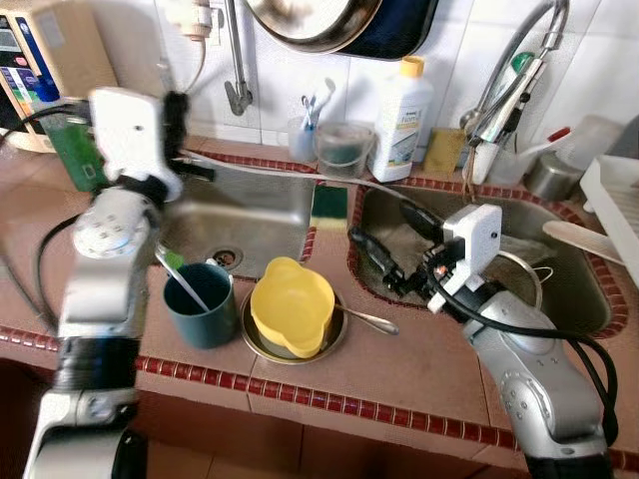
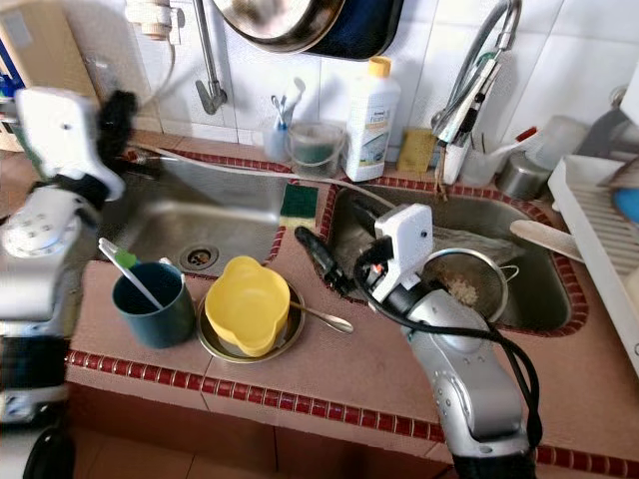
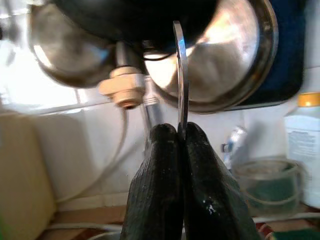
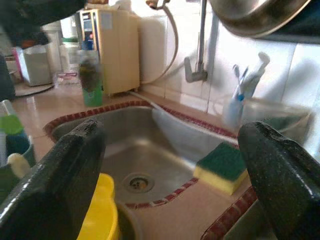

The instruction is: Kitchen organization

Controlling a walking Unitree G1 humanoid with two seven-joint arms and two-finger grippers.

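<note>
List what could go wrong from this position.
The left gripper pinches a thin metal utensil only at its end; it could slip or swing. The right gripper, open, hovers near the spoon beside the yellow bowl; a careless move might knock either off the counter edge.

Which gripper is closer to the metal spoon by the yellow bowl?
Right. The right gripper, open, hovers well above the right sink's left edge, behind the metal spoon; the left gripper, pinching a thin metal utensil, is raised over the far-left counter.

Bright daylight; left arm [image 1: 110, 230] motion-blurred, pans glaring.
</note>
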